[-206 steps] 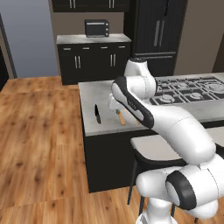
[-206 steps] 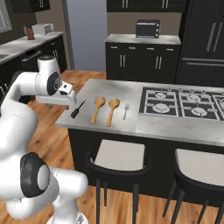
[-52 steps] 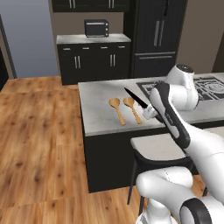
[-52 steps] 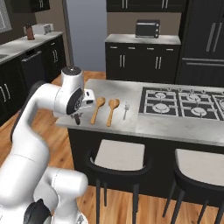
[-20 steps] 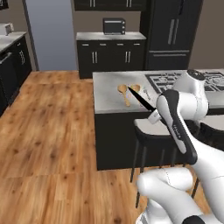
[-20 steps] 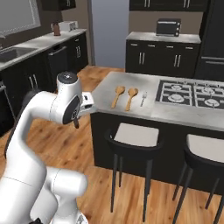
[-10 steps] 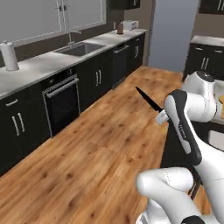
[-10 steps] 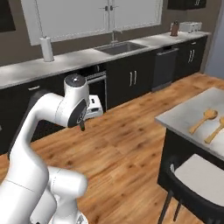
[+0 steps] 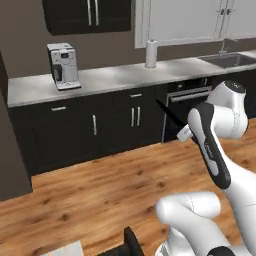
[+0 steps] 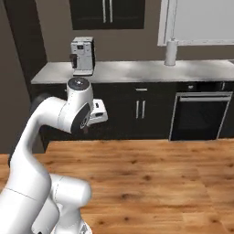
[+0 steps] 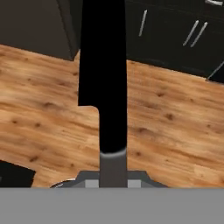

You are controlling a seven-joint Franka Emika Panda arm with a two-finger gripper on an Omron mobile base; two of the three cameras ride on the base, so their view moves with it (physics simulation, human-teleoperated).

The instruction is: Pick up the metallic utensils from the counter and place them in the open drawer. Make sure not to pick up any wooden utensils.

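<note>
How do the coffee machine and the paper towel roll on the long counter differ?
The coffee machine is boxy, silver-grey with dark panels; the paper towel roll is a slim, plain white cylinder. The coffee machine stands under the dark upper cabinets, whereas the paper towel roll stands farther along, below the pale window. Both stand upright on the same grey counter, near the wall.

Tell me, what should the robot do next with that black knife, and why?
Probably keep turning the base to look for the drawer. The gripper is shut on the knife, holding it in the air over the wood floor, facing the long cabinets. No open drawer is in sight here.
</note>
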